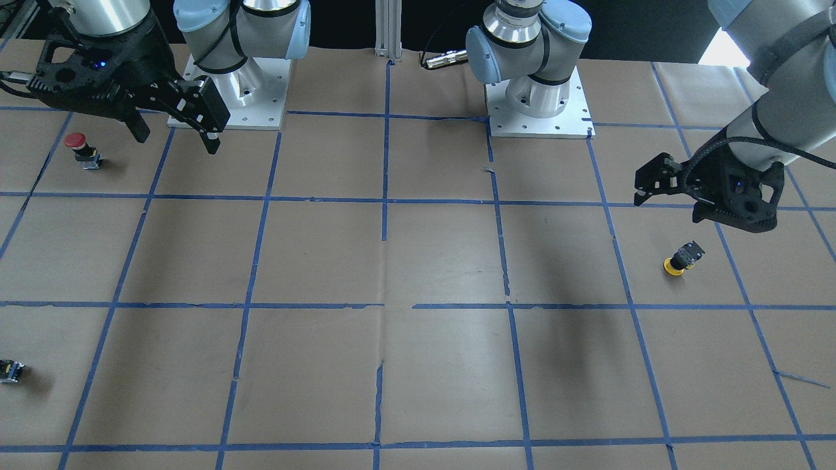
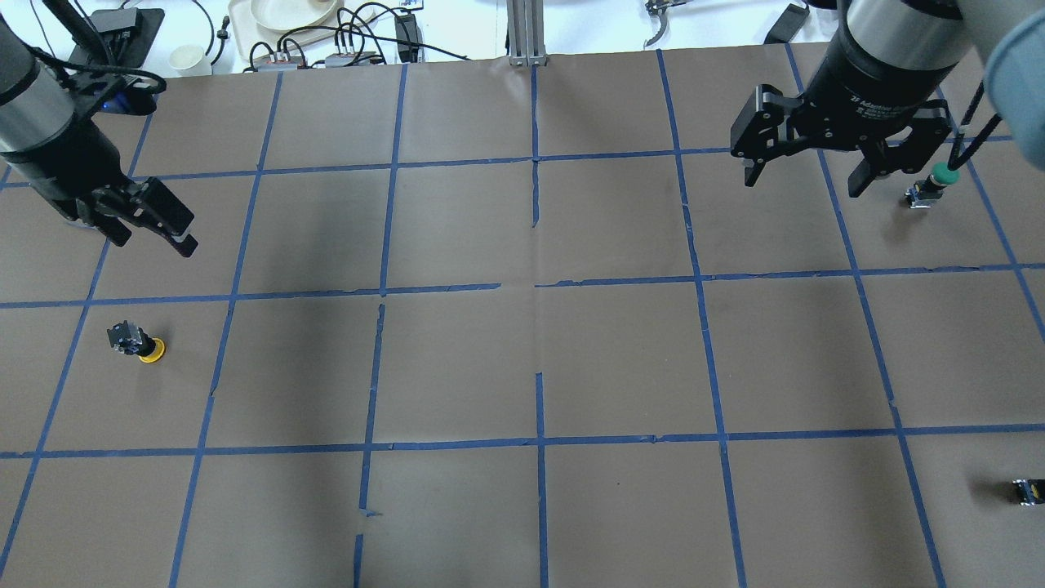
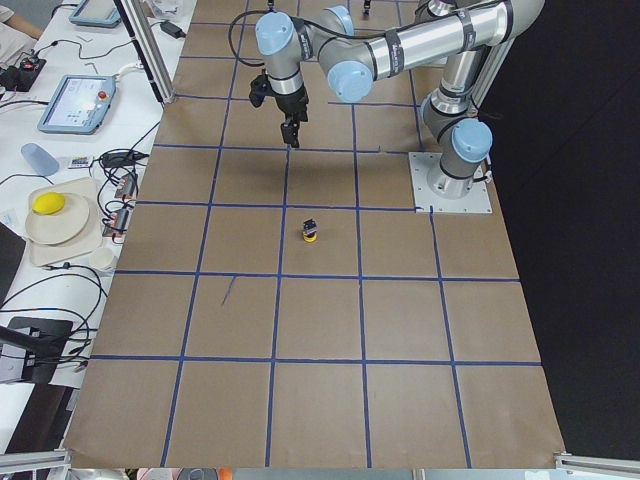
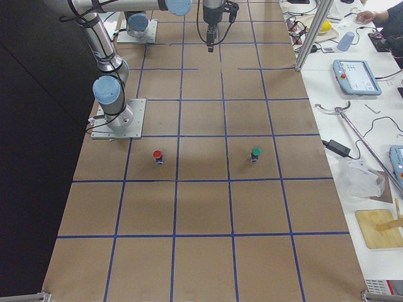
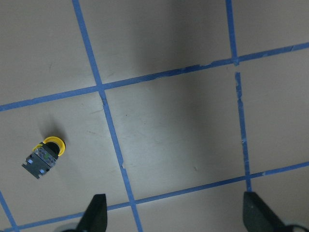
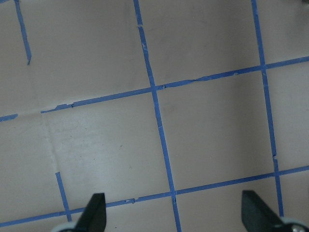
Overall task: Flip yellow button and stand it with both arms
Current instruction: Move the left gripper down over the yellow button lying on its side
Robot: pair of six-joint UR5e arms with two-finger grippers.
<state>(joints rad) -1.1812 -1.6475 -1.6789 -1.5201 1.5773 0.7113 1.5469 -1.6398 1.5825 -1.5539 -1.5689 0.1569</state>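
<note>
The yellow button rests on the brown paper at the table's left side, its yellow cap low against the paper and its dark body up and tilted. It also shows in the front view, the left exterior view and the left wrist view. My left gripper hangs open and empty above the table, farther out than the button, apart from it. My right gripper is open and empty, high over the far right.
A red-capped button stands near the right arm's base. A green-capped button stands beside the right gripper. Blue tape lines grid the paper. Both arm bases stand at the robot's side.
</note>
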